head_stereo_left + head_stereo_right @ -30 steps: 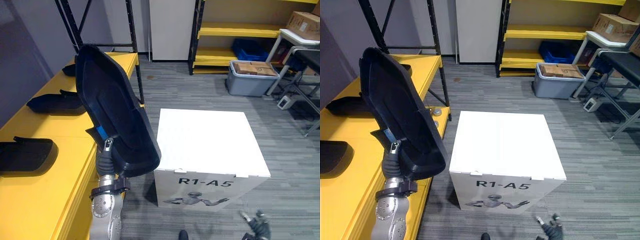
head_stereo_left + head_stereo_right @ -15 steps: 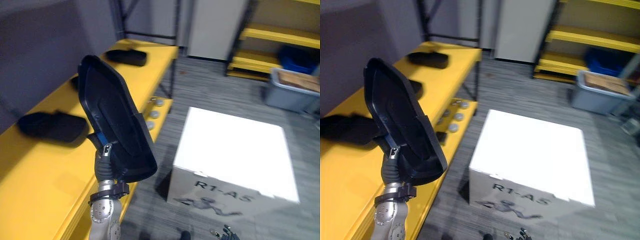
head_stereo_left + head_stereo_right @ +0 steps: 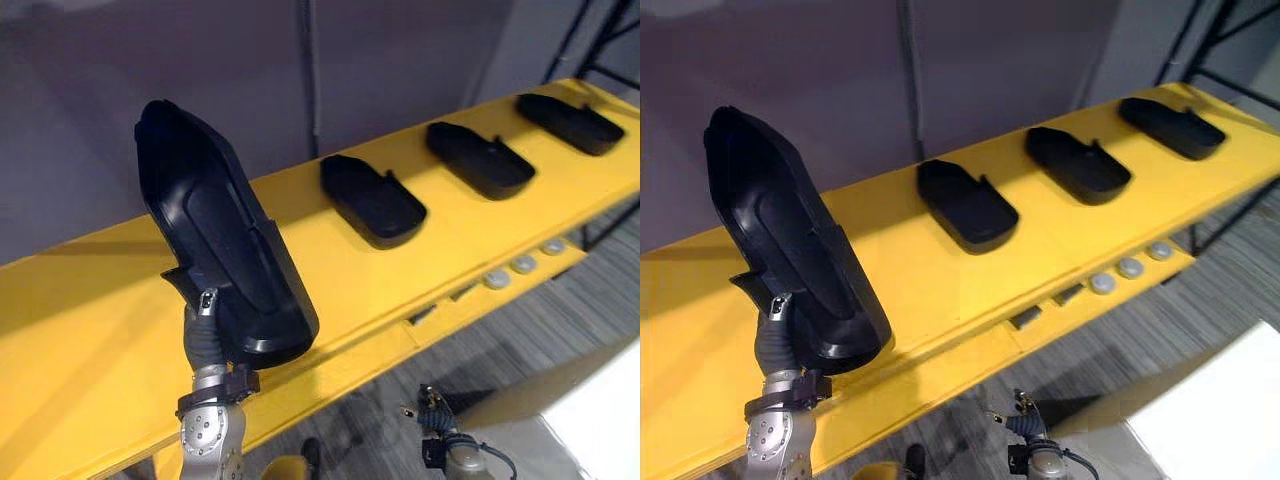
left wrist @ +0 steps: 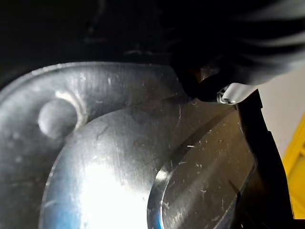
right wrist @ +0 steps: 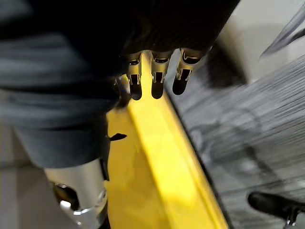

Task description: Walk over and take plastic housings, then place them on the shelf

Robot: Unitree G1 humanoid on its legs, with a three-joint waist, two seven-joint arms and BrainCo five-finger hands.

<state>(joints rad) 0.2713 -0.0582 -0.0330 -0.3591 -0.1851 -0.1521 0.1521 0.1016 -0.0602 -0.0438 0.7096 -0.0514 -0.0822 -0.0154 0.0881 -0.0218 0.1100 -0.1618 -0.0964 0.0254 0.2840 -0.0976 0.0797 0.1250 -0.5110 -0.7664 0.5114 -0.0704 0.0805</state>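
- My left robot hand (image 3: 204,336) carried the plastic housing (image 3: 220,250) upright above the yellow shelf (image 3: 90,330). Its thumb was clamped on the lower rim, which I judged kept the housing clear of the front edge.
- Other housings (image 3: 372,200) lay in a row; the bare stretch beside them looked like my slot.
- The right robot hand (image 5: 152,76) hung low, fingers slack, holding nothing.

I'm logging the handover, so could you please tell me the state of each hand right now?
Left hand: closed on the upright black plastic housing, thumb over its edge.
Right hand: open, holding nothing.
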